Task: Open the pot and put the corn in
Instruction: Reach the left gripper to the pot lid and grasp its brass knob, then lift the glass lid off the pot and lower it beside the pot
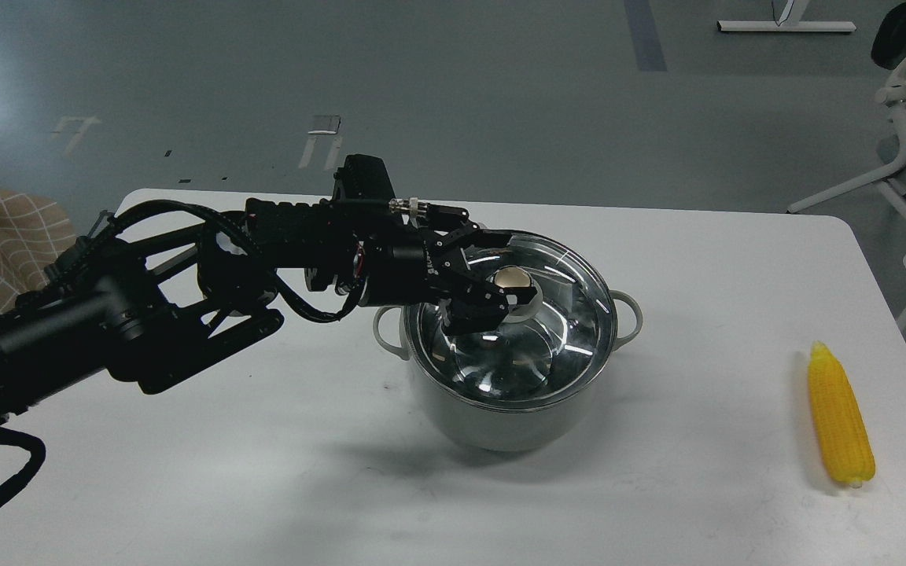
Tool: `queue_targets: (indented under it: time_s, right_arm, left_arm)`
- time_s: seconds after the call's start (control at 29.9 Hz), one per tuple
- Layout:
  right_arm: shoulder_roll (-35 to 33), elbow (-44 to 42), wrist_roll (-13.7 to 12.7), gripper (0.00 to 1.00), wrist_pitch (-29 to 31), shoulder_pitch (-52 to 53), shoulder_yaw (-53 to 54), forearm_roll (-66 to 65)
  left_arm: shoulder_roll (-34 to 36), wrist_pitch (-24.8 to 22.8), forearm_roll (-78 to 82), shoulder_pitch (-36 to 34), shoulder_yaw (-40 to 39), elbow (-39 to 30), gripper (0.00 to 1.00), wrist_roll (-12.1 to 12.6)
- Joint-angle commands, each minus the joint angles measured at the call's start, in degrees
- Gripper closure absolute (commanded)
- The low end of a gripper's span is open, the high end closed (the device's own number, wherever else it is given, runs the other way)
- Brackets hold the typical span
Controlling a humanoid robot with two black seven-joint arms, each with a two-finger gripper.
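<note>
Left gripper (504, 277) spread around gold knob (511, 277) of round glass lid (547, 330), seated on pale grey pot (500, 424), mid white table (264, 472), yellow corn cob (838, 417) well apart at right edge.

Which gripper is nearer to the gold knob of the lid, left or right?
Left. The left gripper is at the knob, fingers on both sides of it. The right gripper is not in view.
</note>
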Motion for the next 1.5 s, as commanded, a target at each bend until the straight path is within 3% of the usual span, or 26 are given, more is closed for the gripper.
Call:
queue_targets:
  time_s: [0.0, 0.07, 0.23, 0.53, 0.77, 1.1, 1.37, 1.47]
  right_arm:
    - [-0.2, -0.1, 0.0, 0.00, 0.0, 0.0, 0.0, 0.0]
    - [-0.2, -0.1, 0.0, 0.00, -0.1, 0.0, 0.0, 0.0]
    - [-0.2, -0.1, 0.1, 0.00, -0.2, 0.0, 0.0, 0.0]
    - [-0.2, 0.0, 0.0, 0.00, -0.2, 0.0, 0.0, 0.0]
    - [-0.2, 0.0, 0.1, 0.00, -0.2, 0.0, 0.0, 0.0]
    - [-0.2, 0.0, 0.2, 0.00, -0.1, 0.0, 0.0, 0.0]
    - [-0.3, -0.1, 0.2, 0.00, -0.1, -0.2, 0.0, 0.0]
    - [-0.4, 0.0, 0.3, 0.00, 0.0, -0.5, 0.0, 0.0]
  left_arm:
    - [-0.3, 0.7, 0.0, 0.7, 0.0, 0.5, 0.22, 0.1]
    - [-0.3, 0.9, 0.1, 0.7, 0.2, 0.6, 0.24, 0.0]
    - [-0.4, 2.6, -0.1, 0.7, 2.0, 1.4, 0.43, 0.0]
    - [-0.7, 2.6, 0.0, 1.8, 2.0, 2.1, 0.46, -0.1]
    - [-1.1, 2.8, -0.1, 1.6, 1.9, 2.5, 0.66, -0.1]
    - [0.3, 2.4, -0.8, -2.2, 0.9, -0.1, 0.67, -0.2]
    - [10.4, 2.4, -10.2, -5.8, -1.1, -2.6, 0.67, -0.2]
    - [19.5, 2.9, -13.7, -5.1, -2.1, -2.6, 0.67, -1.1]
